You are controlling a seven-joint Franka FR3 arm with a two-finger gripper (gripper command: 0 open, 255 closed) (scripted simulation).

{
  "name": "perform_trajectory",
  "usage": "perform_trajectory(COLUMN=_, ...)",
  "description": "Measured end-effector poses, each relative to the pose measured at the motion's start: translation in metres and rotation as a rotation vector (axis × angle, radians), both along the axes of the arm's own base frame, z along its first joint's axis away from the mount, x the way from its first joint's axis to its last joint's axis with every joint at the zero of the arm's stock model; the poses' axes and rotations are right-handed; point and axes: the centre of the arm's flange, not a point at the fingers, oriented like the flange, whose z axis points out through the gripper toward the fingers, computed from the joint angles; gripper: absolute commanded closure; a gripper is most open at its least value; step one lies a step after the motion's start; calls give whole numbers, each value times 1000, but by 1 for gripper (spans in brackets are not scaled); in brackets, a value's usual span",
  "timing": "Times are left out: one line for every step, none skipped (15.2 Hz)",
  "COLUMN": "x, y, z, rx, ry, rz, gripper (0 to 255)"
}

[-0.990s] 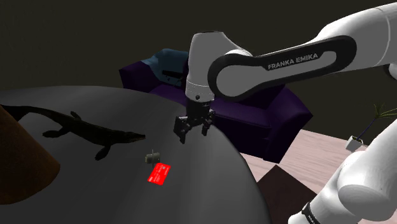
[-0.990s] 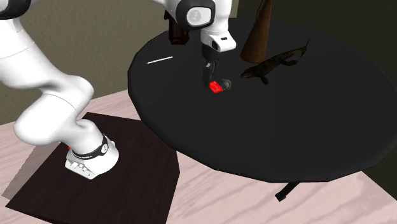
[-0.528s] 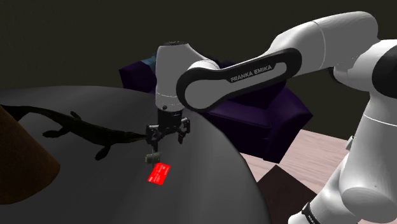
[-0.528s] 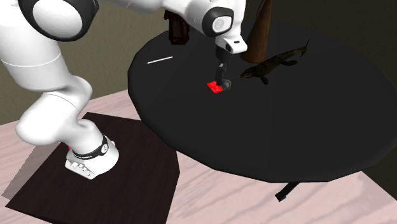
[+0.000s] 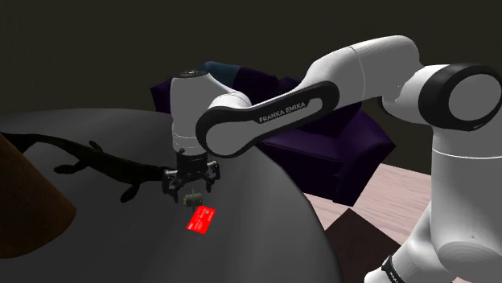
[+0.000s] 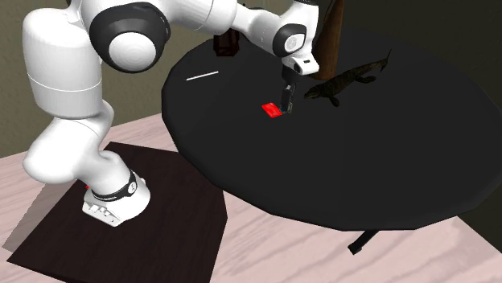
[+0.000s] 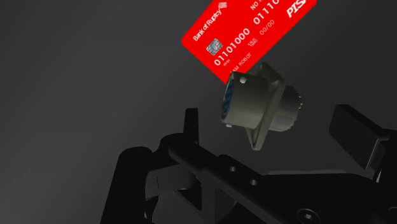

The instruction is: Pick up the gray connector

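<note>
Shoulder view first. Hand (image 5: 191,178) hangs low over the dark round desk (image 5: 265,233), w/ the arm bent down from the view's right. Connector (image 5: 193,196) sits on the desk right under the hand, small & gray. Red card (image 5: 202,219) lies just beside it, toward the near edge. Dark toy lizard (image 5: 109,165) lies near, on the view's left of the hand. Purple sofa (image 5: 354,145) stands behind the desk.

Second exterior view next. Hand (image 6: 286,101) points down just beside the card (image 6: 273,110). Lizard (image 6: 344,82) is near, on the view's right.

Wrist view last. Fingers (image 7: 191,124) stand wide apart & hold nothing. Connector (image 7: 257,105) lies btw them, about in the middle. Neither finger touches it. It sits crooked to the fingers, w/ a flat plate sticking out. Card (image 7: 248,32) corner meets the connector. Can't tell if it is tucked under.

What could go wrong, I think:
- Hand may not be low enough. If it shuts too high, the fingers could slip off the round part.
- Connector is crooked, so a squeeze could spin it or pop it out sideways.
- Card is very close. A finger could land on it or drag it along.
- Pushing down too far could bump the desk.
</note>
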Motion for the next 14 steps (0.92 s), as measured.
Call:
perform_trajectory(x=1, y=1, z=-5, rx=0, ry=0, rz=0, gripper=0)
perform_trajectory(x=-1, y=0, z=-10, rx=0, ry=0, rz=0, gripper=0)
perform_trajectory(x=0, y=-1, z=-15, rx=0, ry=0, rz=0, gripper=0)
perform_trajectory(x=-1, y=0, z=-20, rx=0, ry=0, rz=0, gripper=0)
perform_trajectory(x=0, y=0, z=-23, rx=0, ry=0, rz=0, gripper=255)
perform_trajectory(x=0, y=0, z=-24, rx=0, ry=0, rz=0, gripper=255)
perform_trajectory(x=0, y=0, z=-24, rx=0, ry=-1, rz=0, gripper=255)
perform_trajectory(x=0, y=0, z=-24, rx=0, ry=-1, rz=-1, gripper=255)
perform_trajectory(x=0, y=0, z=-24, rx=0, ry=-1, rz=-1, gripper=255)
perform_trajectory(x=0, y=0, z=-24, rx=0, ry=-1, rz=-1, gripper=255)
perform_trajectory(x=0, y=0, z=-24, rx=0, ry=-1, rz=-1, gripper=255)
perform_trajectory(x=0, y=0, z=-24, rx=0, ry=-1, rz=-1, gripper=255)
perform_trajectory(x=0, y=0, z=-24, rx=0, ry=-1, rz=-1, gripper=255)
perform_trajectory(x=0, y=0, z=-24, rx=0, ry=-1, rz=-1, gripper=255)
